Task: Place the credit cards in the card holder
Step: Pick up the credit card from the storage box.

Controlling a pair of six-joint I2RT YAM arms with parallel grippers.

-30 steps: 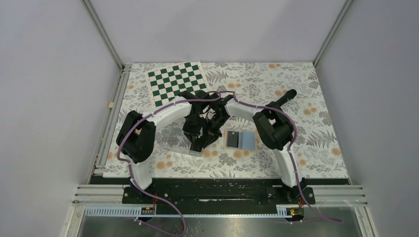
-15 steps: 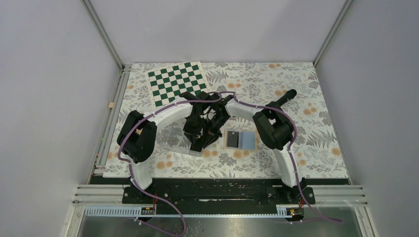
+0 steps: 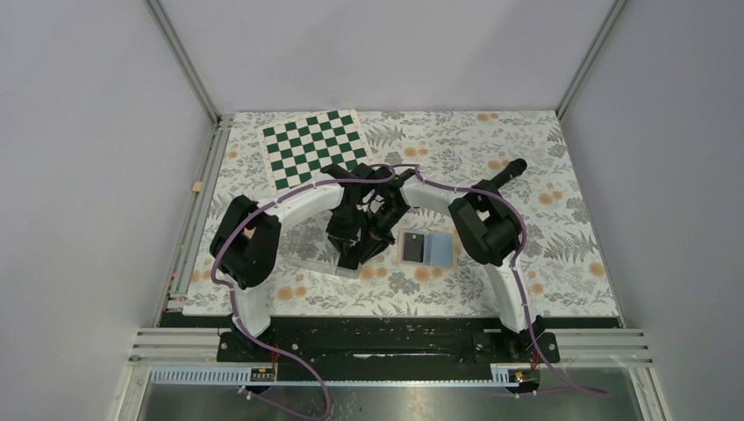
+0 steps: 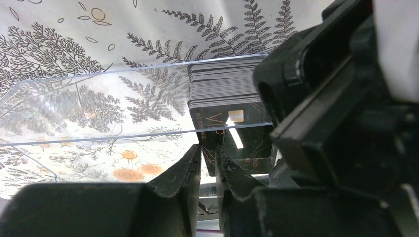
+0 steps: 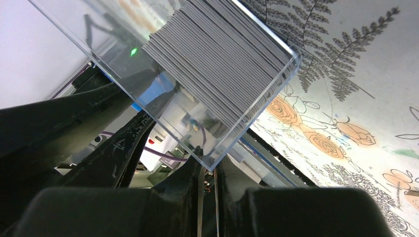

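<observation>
While narrowed, left claw seemingly pinches card.

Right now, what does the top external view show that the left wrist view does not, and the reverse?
Only top external: the chessboard mat, the black marker, and the open card holder with one card on its left half. Only left wrist: the stack of credit cards seen edge-on, and the gold chip on the front card. Both: the clear tray on the floral table cover.
</observation>
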